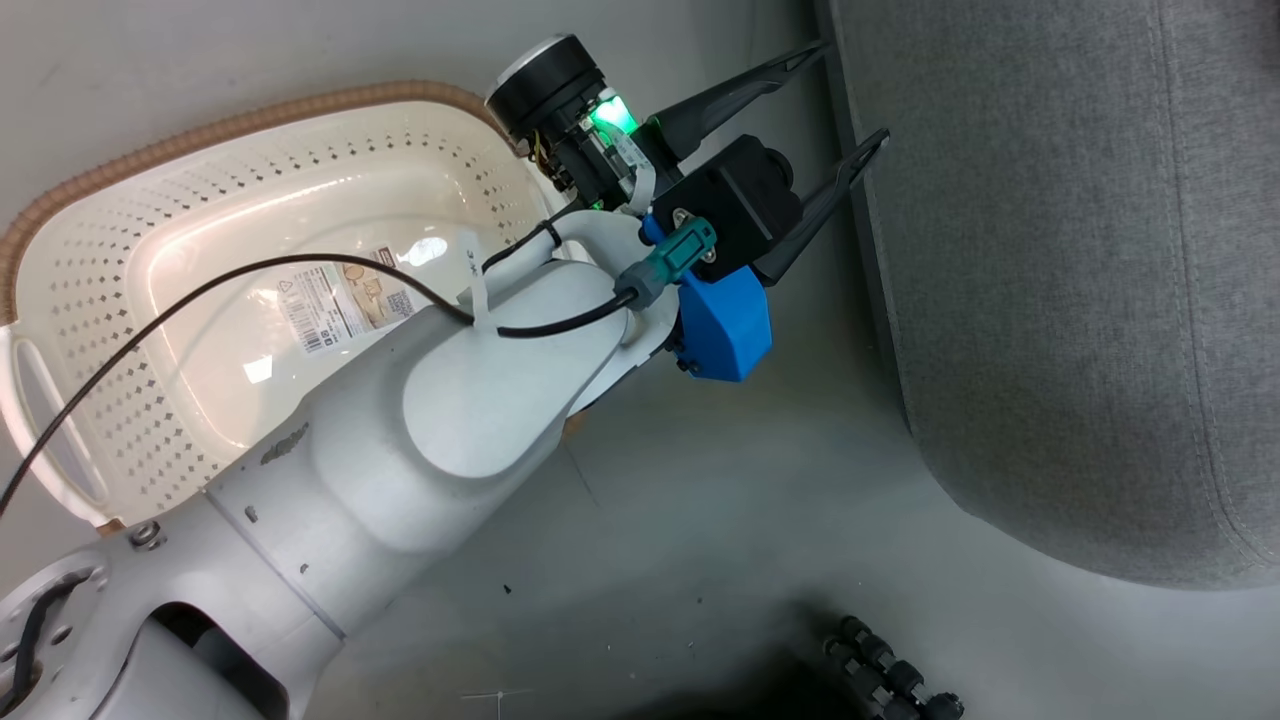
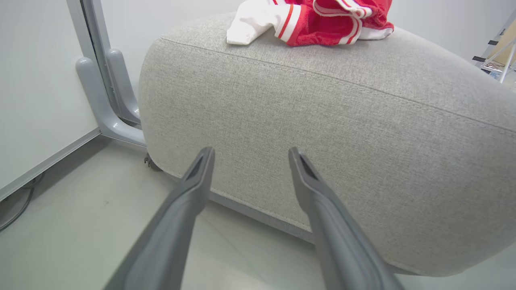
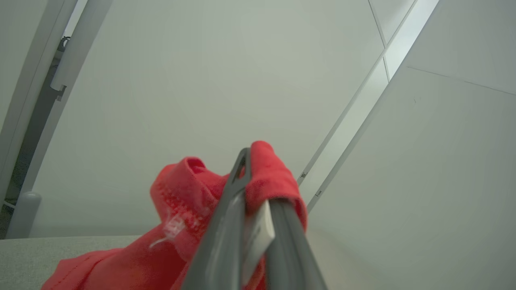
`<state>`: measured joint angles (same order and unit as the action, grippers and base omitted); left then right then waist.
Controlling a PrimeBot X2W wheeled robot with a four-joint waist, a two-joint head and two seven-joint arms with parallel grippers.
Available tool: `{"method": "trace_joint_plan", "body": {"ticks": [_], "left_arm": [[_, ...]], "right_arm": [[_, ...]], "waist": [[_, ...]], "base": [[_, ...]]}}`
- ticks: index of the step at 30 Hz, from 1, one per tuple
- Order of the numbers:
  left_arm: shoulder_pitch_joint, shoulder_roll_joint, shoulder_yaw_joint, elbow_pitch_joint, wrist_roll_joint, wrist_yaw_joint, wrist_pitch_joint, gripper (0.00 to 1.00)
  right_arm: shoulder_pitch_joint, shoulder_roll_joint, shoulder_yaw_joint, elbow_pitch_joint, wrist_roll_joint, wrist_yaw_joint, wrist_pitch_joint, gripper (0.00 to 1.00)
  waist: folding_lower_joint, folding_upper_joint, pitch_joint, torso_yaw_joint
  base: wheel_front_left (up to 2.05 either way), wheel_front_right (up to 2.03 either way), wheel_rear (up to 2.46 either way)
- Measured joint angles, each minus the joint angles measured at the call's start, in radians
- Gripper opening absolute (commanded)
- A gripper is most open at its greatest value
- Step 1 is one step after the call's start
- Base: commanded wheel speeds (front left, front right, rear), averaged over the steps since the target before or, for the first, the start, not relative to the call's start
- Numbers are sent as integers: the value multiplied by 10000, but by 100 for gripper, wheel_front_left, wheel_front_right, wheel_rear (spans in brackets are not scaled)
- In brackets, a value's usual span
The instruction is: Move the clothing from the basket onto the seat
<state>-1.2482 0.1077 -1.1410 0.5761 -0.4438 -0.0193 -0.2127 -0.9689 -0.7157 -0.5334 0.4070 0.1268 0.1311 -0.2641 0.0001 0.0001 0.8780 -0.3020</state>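
Jaws of the left gripper [image 2: 250,151] stand wide and hold nothing, tips near the seat's [image 2: 322,141] rounded side, open floor [image 2: 80,225] beneath. Right gripper [image 3: 254,173] pinches red clothing [image 3: 181,193] trailing onto the seat top; the basket [image 1: 230,125] lies under the left forearm.

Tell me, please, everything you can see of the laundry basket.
The basket is cream-white plastic, its walls pierced with small diamond-shaped holes, under a brown woven rim, with a slot handle at one end. It stands upright on the floor, left of the grey seat and apart from it. Its visible inside is bare but for a barcode label. The left arm and a black cable cross in front of it.
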Motion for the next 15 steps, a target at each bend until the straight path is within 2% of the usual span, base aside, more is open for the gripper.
{"method": "trace_joint_plan", "body": {"ticks": [15], "left_arm": [[-215,84,-105,-291,29,144,163,100]], "right_arm": [[678,1994,10,430,-389,0,0,0]], "waist": [[0,0,515,156]], "base": [[0,0,0]]}}
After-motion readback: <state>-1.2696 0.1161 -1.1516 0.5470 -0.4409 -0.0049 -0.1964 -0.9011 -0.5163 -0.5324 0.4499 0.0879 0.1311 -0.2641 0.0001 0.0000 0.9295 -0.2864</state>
